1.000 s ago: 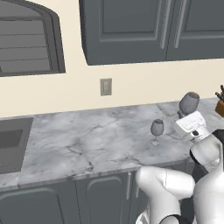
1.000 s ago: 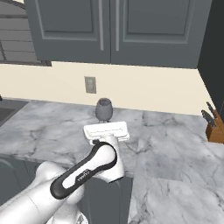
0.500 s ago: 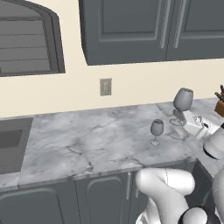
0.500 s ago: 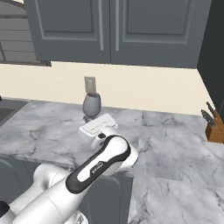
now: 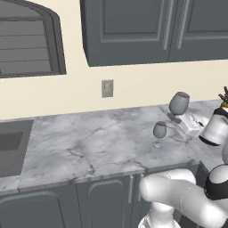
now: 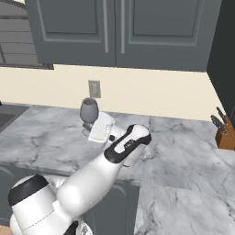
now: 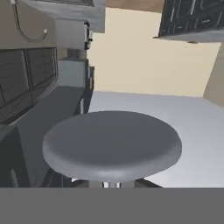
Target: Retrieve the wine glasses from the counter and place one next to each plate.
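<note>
One smoky-grey wine glass [image 5: 179,103] hangs lifted above the marble counter [image 5: 89,147], tilted, with my gripper [image 5: 177,118] shut on its stem below the bowl. In the right base view the same held glass [image 6: 89,110] sits just left of my white hand, with the gripper [image 6: 87,131] under the bowl. The hand view looks up at the glass's flat foot [image 7: 111,144] from close by. A second wine glass [image 5: 159,132] stands upright on the counter, just left of and below the held one. The plates are out of view.
A built-in sink [image 5: 10,147] lies at the counter's left end. A knife block [image 6: 226,134] stands at the right end. A wall outlet [image 5: 107,88] sits on the cream wall, under dark upper cabinets [image 5: 133,31]. A shuttered window [image 5: 26,42] is at the upper left.
My arm has swung to the left with the wine glass in the gripper, bringing it nearer the outlet. The glass standing on the counter has not moved.
</note>
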Tool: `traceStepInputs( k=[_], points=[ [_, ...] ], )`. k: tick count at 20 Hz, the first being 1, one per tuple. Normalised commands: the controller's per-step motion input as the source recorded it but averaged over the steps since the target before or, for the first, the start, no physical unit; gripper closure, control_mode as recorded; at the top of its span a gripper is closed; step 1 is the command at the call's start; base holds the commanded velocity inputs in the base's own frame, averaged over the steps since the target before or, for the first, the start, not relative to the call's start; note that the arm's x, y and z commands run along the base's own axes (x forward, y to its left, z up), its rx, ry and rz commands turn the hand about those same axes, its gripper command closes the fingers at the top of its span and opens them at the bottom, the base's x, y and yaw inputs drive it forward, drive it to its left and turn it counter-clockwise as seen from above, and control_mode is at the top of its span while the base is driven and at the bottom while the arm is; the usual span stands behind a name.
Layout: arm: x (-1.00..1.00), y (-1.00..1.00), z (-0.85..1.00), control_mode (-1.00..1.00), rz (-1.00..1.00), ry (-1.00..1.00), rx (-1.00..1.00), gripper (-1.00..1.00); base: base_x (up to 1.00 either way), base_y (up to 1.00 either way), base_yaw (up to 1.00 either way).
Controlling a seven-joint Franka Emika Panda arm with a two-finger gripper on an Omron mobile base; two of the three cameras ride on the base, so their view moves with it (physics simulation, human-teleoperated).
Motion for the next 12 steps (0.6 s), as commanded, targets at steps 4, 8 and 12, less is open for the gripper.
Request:
traceStepInputs(
  k=[4, 8, 12],
  points=[
    [-0.28, 0.40, 0.25, -1.00, -0.03, -0.06, 0.05, 1.00, 0.00, 0.00, 0.00],
    [-0.36, 0.18, 0.54, -1.00, 0.02, 0.05, 0.08, 1.00, 0.00, 0.00, 0.00],
    [-0.69, 0.28, 0.43, -1.00, 0.00, 0.00, 0.00, 1.00, 0.00, 0.00, 0.00]
  ],
)
